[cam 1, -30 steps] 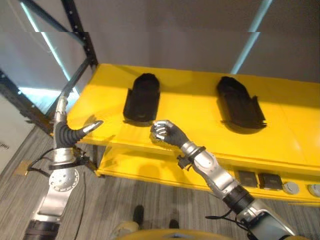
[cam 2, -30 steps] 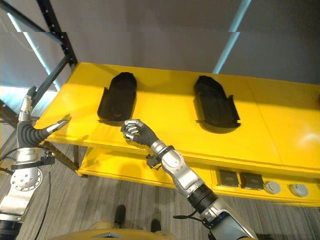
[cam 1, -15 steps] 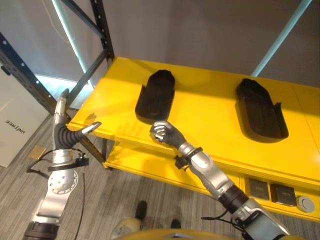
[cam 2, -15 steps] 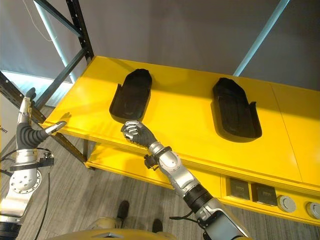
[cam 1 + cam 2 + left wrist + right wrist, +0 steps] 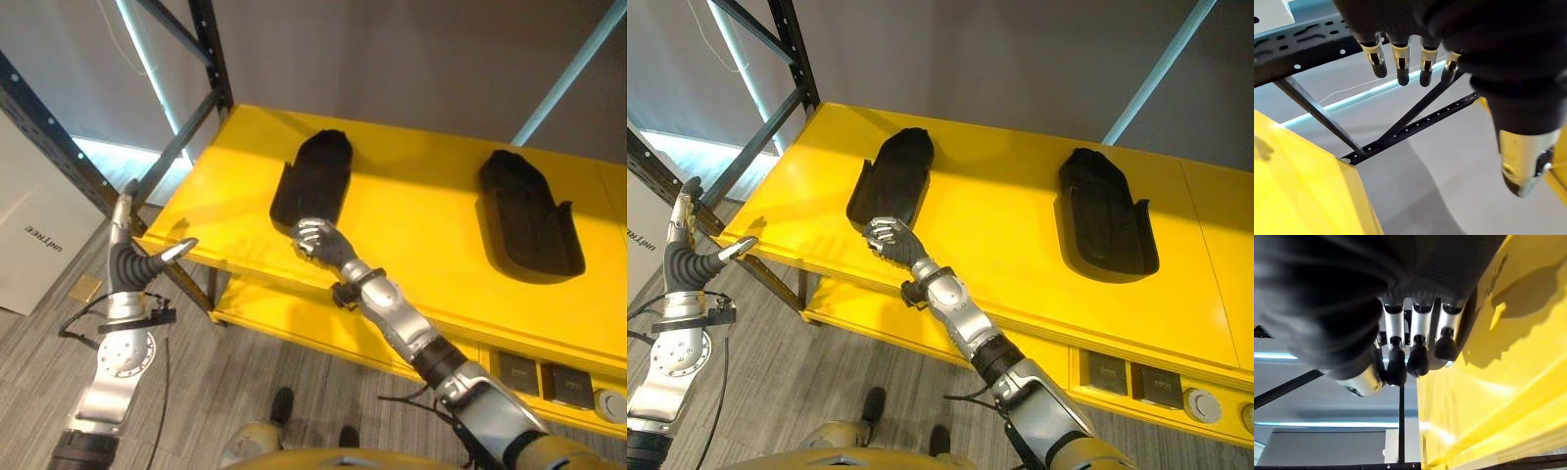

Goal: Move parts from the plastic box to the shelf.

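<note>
The yellow shelf (image 5: 411, 225) serves as the reference landmark. Two black moulded parts lie flat on its top deck, well apart from each other: the left part (image 5: 312, 181) sits toward the shelf's left end, and the right part (image 5: 527, 212) sits toward its right end. The right hand (image 5: 315, 242) is over the front portion of the deck, just in front of the near end of the left part; its fingers (image 5: 1417, 352) are curled into a clenched fist with nothing in it. The left hand (image 5: 132, 255) is raised off the shelf's front left corner, beside the dark steel upright (image 5: 59, 137) of the rack, with fingers straight and relaxed and the thumb spread toward the shelf edge, holding nothing. On the lower level, below the right end of the deck, a few small dark square items (image 5: 1132, 377) and round grey items (image 5: 1197, 402) lie in a row.
</note>
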